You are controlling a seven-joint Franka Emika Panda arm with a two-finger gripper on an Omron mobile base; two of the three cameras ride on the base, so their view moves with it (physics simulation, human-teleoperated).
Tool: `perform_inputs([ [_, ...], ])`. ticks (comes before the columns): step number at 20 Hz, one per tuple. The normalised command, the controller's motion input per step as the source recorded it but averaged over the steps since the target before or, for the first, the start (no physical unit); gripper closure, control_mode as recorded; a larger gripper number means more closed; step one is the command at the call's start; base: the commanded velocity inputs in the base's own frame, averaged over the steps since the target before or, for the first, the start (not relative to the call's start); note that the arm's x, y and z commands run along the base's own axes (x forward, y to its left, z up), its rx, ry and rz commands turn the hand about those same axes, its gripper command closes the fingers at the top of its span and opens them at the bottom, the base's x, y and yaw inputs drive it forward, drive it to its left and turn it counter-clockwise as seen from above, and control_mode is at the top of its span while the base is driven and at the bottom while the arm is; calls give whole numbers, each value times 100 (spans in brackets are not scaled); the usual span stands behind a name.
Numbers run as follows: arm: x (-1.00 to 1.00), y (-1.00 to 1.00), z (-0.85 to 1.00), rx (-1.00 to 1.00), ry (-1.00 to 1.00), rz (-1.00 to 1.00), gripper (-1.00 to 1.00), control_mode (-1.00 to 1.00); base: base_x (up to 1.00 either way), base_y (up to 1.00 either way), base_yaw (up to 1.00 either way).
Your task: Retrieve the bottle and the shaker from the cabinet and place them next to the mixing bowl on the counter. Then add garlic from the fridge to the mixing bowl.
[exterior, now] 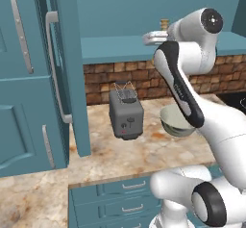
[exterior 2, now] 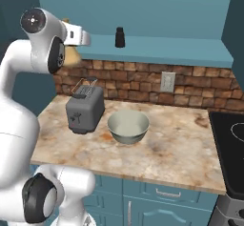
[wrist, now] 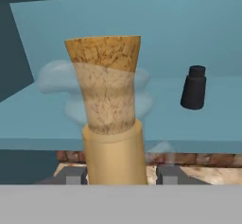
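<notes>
In front of the teal cabinet (exterior 2: 157, 48) shelf I see my gripper (wrist: 116, 173) clamped on the bottle (wrist: 111, 109) by its neck, cork end up, at the shelf's front edge. The shaker (exterior 2: 120, 37) stands upright on the shelf nearby; below, the bowl (exterior 2: 128, 126) sits beside the toaster (exterior 2: 85, 108) on the counter (exterior 2: 181, 148).

No legible text or labels anywhere.

tan corked bottle (wrist: 112, 138) upright in front of the teal cabinet shelf (exterior 2: 190, 48); black shaker (exterior 2: 120, 37) stands on it, right. grey-green mixing bowl (exterior 2: 128, 126) on the marbled counter (exterior 2: 181, 148).
</notes>
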Motion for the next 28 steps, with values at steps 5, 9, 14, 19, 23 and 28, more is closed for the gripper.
perform_inputs([
  [5, -70, -54, -27, 0, 1, 3, 100, -100, 0, 0, 0],
  [9, -55, -82, -38, 0, 0, 5, 100, -100, 0, 0, 0],
  [14, -21, -100, -55, 0, 0, 2, 100, -100, 0, 0, 0],
  [19, 0, -100, -57, 0, 3, 0, 100, -100, 0, 0, 0],
  [23, 0, -100, -46, 0, 6, 0, 100, -100, 0, 0, 0],
  [28, 21, -87, -48, 0, 10, 0, 100, -100, 0, 0, 0],
])
